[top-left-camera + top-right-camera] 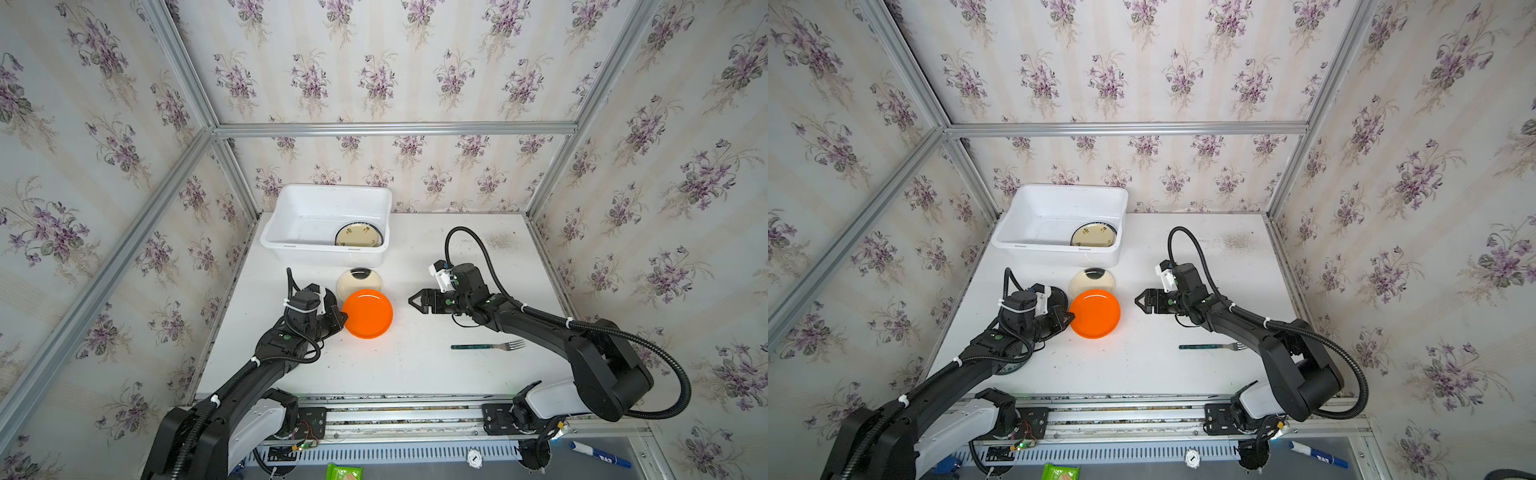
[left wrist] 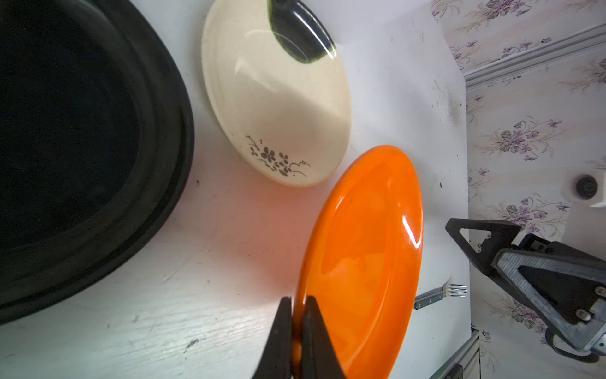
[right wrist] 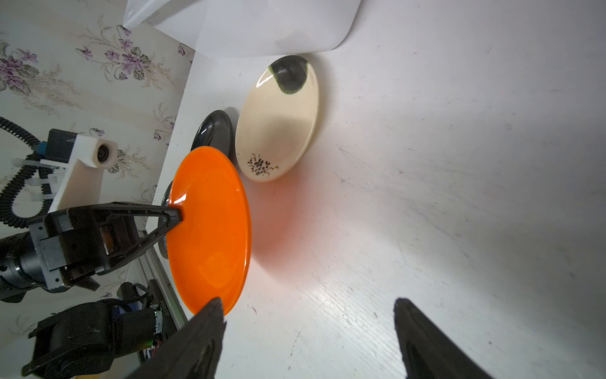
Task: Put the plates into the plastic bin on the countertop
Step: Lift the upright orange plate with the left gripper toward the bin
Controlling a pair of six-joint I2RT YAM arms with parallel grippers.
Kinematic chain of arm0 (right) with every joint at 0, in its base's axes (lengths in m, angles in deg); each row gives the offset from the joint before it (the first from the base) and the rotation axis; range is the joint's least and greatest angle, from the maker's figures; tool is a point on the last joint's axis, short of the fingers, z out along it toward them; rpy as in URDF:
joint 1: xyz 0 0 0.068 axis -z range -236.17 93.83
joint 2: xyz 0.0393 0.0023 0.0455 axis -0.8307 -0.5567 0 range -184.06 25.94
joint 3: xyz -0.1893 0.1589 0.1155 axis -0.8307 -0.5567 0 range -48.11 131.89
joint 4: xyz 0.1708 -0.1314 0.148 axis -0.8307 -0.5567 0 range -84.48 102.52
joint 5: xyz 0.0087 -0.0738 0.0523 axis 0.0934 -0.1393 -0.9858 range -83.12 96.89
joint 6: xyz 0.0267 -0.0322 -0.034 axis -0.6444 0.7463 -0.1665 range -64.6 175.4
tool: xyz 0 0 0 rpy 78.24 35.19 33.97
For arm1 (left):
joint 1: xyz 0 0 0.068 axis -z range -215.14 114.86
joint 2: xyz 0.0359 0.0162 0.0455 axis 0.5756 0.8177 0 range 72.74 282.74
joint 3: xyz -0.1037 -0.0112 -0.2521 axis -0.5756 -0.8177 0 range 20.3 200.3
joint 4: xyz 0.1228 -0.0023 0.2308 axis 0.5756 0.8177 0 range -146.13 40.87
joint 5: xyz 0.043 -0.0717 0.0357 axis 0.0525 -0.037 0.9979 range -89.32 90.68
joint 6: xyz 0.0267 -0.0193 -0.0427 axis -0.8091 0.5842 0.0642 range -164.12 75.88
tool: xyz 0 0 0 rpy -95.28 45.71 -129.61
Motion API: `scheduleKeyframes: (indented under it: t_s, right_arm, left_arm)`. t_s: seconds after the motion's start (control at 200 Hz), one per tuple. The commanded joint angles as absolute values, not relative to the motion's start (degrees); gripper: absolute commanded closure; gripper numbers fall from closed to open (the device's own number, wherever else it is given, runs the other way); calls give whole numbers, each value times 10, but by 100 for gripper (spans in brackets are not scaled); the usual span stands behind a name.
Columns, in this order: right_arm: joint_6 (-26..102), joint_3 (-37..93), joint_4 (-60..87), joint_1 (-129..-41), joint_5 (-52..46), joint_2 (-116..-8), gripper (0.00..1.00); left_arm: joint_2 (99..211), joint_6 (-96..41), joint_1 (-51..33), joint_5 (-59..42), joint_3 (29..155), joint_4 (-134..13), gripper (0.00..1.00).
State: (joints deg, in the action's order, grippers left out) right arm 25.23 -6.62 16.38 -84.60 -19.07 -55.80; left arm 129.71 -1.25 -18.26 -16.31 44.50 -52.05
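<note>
Countertop (image 1: 415, 374): walled at 9, 12 and 3 o'clock; bare room from 12 to 3. Plastic bin (image 1: 291, 245) at 11; one dark-rimmed plate (image 1: 358, 237) in its 4 o'clock corner. Left gripper (image 2: 298, 300) pinched on orange plate (image 1: 368, 313) rim, mid-counter. Right gripper (image 3: 308, 302) at that plate's 3, jaws wide, empty, apart. Cream plate (image 1: 359, 282) at its 12. Black plate (image 2: 82, 147) largely hidden under left gripper from above. Fork (image 1: 486, 345) at its 4.
</note>
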Motion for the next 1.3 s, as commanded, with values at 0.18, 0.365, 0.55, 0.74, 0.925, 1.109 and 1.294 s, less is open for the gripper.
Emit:
scheduleKeyframes:
  t_s: [0.18,0.365,0.55,0.74,0.925,1.109,1.294]
  right_arm:
    - [278,-66,146,-846,-146,-529,1]
    - [277,-66,139,-846,-126,-517,1]
    - [273,-80,140,-846,-100,-493,1]
    - [271,-95,142,-845,-85,-475,1]
    - [280,-96,134,-844,-77,-462,1]
    - [283,-102,134,-845,-62,-448,1]
    - [282,-108,136,-845,-54,-442,1]
  left_arm:
    - [1285,-34,-181,-161,482,-493,100]
    - [1290,-39,-180,-169,511,-491,100]
    - [1314,-52,-180,-183,555,-483,100]
    - [1346,-67,-181,-195,601,-480,100]
    - [1378,-85,-181,-199,648,-477,100]
    - [1403,-94,-183,-197,685,-477,100]
    - [1422,-106,-191,-193,729,-478,100]
